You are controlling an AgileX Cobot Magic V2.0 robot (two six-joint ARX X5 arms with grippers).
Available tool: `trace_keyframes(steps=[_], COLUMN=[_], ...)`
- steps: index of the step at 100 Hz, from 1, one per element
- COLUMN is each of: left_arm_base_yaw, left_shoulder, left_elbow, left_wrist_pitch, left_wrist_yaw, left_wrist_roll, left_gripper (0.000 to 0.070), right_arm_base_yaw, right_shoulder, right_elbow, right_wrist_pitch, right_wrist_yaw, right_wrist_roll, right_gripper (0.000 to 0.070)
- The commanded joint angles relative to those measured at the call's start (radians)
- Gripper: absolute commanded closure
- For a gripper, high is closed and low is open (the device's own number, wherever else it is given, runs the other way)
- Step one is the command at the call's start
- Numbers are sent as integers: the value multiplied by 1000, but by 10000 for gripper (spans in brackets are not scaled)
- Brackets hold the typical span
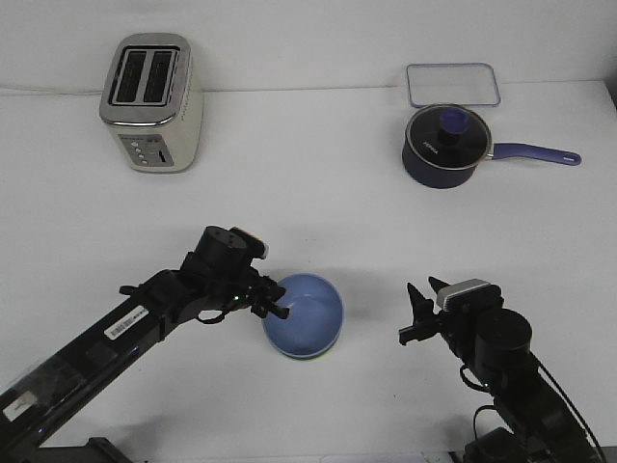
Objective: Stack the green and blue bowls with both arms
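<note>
Blue bowl [305, 314], round and matte; left fingers [273, 300] pinch its rim, right fingers [421, 307] spread.

Blue bowl [307, 311] nested upright in green bowl [301, 355]

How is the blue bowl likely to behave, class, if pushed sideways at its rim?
The blue bowl looks rigid, so it should keep its shape. Its rounded underside suggests it may rock or tip. On the smooth white table it would probably slide easily.
</note>
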Motion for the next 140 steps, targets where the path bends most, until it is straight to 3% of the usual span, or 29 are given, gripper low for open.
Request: trace_keyframes(steps=[1,24,39,46,65,73,92,95,101,107,114,140], left_arm_base_yaw=[-19,-30,-30,-30,25,62,187,212,272,336,412,590], left_shoulder=[27,60,60,59,-20,-98,-299,-323,-370,-423,-504,-893], left_elbow=[18,18,18,19,32,32,32,31,19,-20,-118,-662], left_wrist_pitch=[12,14,16,21,53,91,145,144,130,130,184,631], left_wrist_yaw=[-23,-51,-51,-51,-57,-95,-276,-286,-289,-288,-288,-256], left_wrist_roll=[9,26,26,27,27,32,214,225,231,235,241,208], left_gripper=[685,666,380,317,314,314,344,394,561,700,687,688], right_arm_base_yaw=[3,3,3,3,3,3,3,3,3,3,3,3], right_shoulder=[5,5,5,5,5,4,3,1,-12,-41,-93,-346], right_elbow=[2,2,2,2,2,2,2,2,0,-7,-25,-180], right_wrist_pitch=[8,8,8,8,8,8,9,9,8,10,24,171], right_wrist_yaw=[-4,-4,-3,-3,-1,9,33,36,44,68,89,188], right_wrist_roll=[2,3,2,2,2,-1,-22,-29,-41,-48,-48,-73], right_gripper=[423,423,423,423,423,423,423,424,427,521,696,700])
